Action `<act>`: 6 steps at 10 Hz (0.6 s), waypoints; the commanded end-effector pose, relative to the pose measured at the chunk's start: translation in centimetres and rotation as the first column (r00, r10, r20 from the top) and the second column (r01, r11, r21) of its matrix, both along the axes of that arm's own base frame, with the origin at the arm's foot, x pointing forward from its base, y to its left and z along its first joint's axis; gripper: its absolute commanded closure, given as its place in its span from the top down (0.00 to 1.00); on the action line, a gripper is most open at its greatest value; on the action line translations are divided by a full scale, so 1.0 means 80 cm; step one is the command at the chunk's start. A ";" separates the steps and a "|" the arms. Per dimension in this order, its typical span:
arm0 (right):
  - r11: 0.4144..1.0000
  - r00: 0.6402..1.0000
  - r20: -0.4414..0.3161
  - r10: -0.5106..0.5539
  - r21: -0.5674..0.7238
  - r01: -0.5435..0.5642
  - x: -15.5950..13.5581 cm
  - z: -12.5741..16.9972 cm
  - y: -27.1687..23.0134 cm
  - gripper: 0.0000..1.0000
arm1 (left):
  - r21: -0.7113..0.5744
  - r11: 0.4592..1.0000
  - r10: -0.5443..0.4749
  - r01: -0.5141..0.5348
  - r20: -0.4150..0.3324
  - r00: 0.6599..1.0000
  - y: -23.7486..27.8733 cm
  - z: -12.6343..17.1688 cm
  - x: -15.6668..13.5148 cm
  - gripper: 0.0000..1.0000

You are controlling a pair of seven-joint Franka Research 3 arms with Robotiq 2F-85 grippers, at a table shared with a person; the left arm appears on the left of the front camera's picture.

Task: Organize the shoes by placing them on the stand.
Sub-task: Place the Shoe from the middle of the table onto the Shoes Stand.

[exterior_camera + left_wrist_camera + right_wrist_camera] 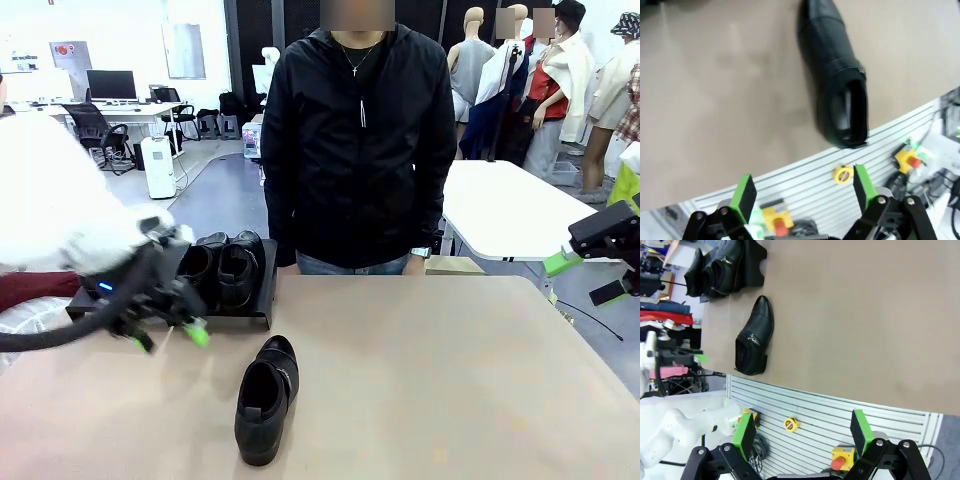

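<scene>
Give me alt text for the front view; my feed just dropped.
One black loafer lies alone on the tan table, toe toward the black stand at the far left, where other loafers already sit. The left gripper hovers open between stand and loose loafer; a person in a black jacket stands across the table.
</scene>
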State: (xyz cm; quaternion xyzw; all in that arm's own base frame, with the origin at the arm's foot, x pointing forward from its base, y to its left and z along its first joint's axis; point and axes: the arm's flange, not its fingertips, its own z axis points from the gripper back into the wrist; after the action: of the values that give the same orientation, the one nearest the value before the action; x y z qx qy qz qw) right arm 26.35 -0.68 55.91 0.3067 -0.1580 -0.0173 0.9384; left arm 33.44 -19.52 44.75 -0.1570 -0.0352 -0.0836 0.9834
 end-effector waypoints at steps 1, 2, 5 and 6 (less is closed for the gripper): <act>0.999 0.999 0.020 0.028 0.025 -0.028 0.001 0.001 -0.002 1.00 | 0.091 0.996 0.018 -0.021 0.035 0.999 -0.072 -0.048 0.021 1.00; 0.999 0.999 0.020 0.028 0.025 -0.028 0.001 0.001 -0.002 1.00 | 0.157 0.986 -0.070 0.060 0.056 0.996 -0.094 -0.056 0.016 1.00; 0.999 0.999 0.020 0.028 0.025 -0.028 0.001 0.001 -0.002 1.00 | 0.033 0.999 -0.003 0.003 -0.001 1.000 -0.057 -0.028 -0.012 1.00; 0.999 0.999 0.020 0.028 0.025 -0.028 0.001 0.001 -0.002 1.00 | 0.033 0.999 -0.003 0.003 -0.001 1.000 -0.057 -0.028 -0.012 1.00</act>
State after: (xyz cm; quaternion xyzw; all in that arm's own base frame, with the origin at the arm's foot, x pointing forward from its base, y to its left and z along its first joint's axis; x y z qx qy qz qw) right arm 26.34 -0.70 55.91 0.3065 -0.1581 -0.0173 0.9385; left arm 33.19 -24.48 42.61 -0.1392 -0.0341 -0.0785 0.9866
